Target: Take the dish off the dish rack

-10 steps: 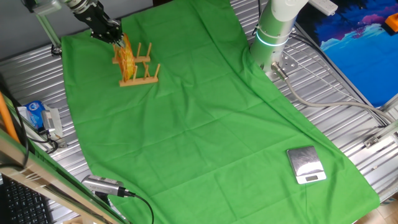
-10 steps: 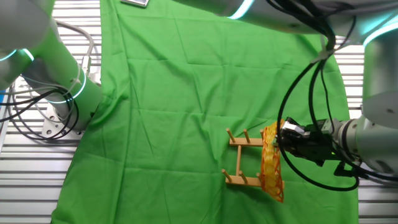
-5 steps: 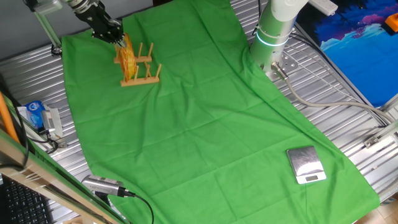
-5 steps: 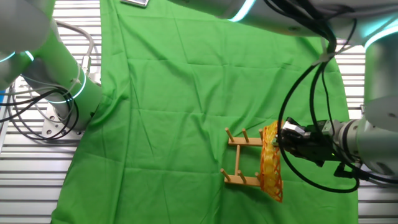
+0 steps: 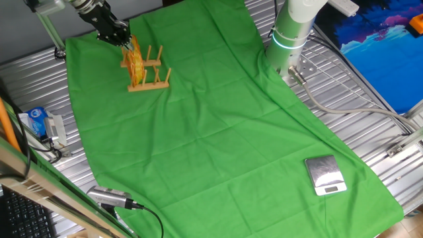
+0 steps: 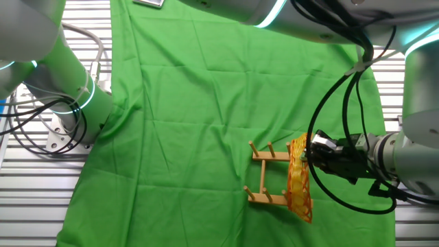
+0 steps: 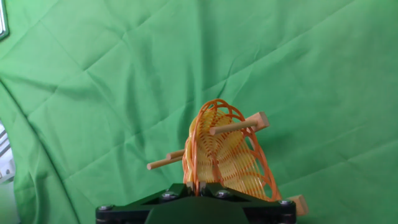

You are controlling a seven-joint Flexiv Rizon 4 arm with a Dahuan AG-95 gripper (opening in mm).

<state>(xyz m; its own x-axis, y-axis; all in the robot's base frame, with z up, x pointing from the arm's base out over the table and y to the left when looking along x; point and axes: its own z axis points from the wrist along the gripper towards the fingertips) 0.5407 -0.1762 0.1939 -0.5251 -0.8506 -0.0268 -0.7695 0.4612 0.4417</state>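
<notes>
Standing on edge in the dish rack, the dish sits at the rack's 3 o'clock end in the other fixed view, its rim against the pegs. Gripper has its jaws pinching the dish's upper rim; the hand view shows the rim running down into the jaws. Grasp looks done, I'd say; lifting clear of the pegs and moving away over the green-covered worktop is left.

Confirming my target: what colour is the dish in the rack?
Orange rim, yellow woven centre; the dish shows best in the hand view.
</notes>
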